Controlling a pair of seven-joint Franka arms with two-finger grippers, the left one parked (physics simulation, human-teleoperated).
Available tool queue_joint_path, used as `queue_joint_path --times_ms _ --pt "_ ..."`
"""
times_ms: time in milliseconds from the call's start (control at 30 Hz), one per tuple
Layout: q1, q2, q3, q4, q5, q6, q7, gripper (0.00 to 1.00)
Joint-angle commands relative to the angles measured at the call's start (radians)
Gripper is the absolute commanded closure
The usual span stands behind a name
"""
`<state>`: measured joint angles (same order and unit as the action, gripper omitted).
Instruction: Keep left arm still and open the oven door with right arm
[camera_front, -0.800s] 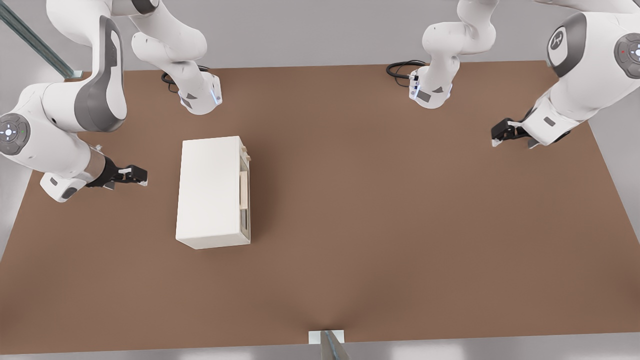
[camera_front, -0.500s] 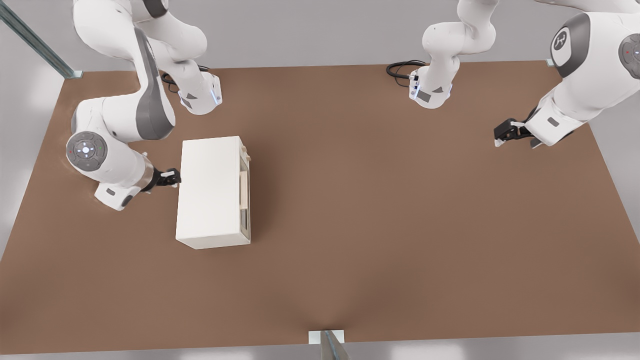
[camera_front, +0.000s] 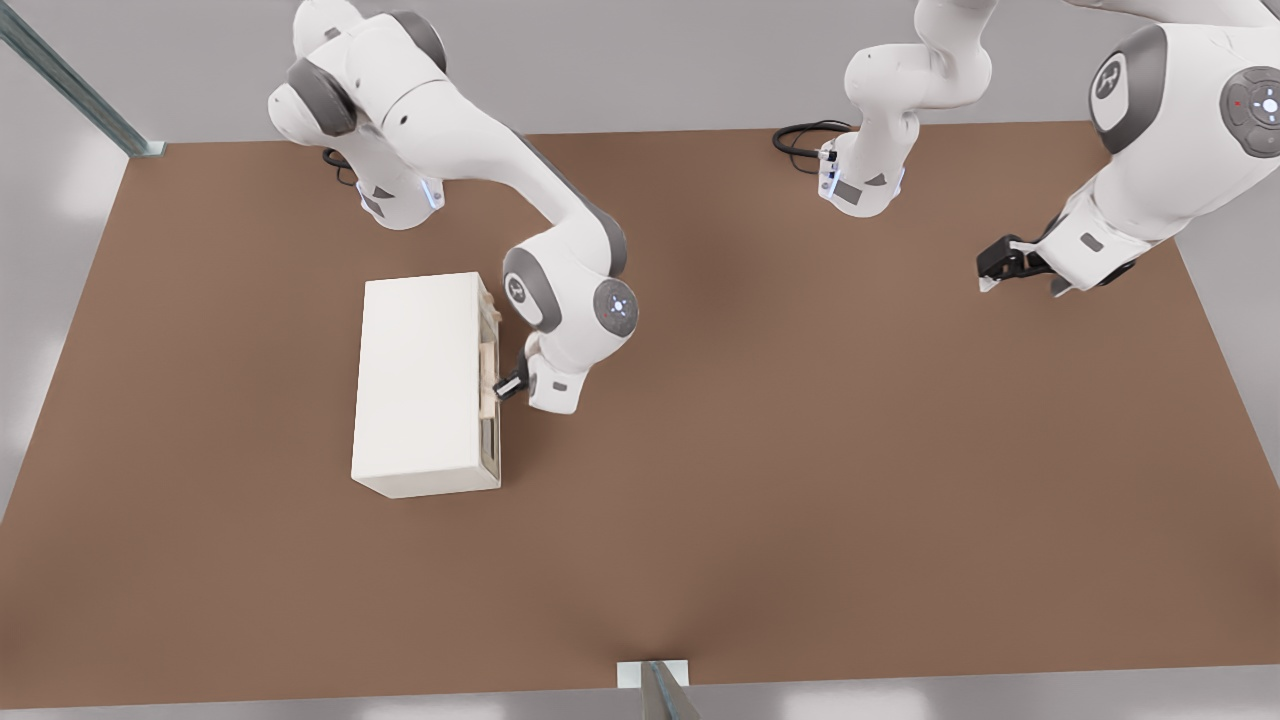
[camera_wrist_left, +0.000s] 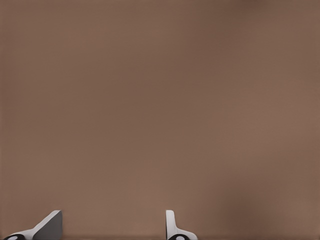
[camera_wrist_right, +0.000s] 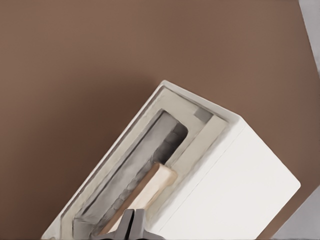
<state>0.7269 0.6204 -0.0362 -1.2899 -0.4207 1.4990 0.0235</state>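
The black two-finger tool (camera_front: 508, 385), fingers pressed together, sits at the pale beige bar handle (camera_wrist_right: 150, 187) of the closed cream-white windowed oven door (camera_wrist_right: 132, 167), placed to pull. The cream-white box oven (camera_front: 420, 385) stands toward the brown bench's (camera_front: 800, 450) left edge in the front view.

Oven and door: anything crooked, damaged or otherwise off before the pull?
Nothing stands out. The oven sits flat and upright on the table. The oven door lies flush and closed, its window intact, and the handle looks straight. The claw is at the handle, with the fingers looking nearly together in the right wrist view.
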Motion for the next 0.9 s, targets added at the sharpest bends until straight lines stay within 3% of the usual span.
queue_joint_path --times_ms 0,867 --pt "0.012 0.010 -0.001 -0.002 -0.056 -0.023 0.124 0.79" --pt "0.019 0.044 0.001 -0.078 -0.102 -0.120 0.125 0.79"
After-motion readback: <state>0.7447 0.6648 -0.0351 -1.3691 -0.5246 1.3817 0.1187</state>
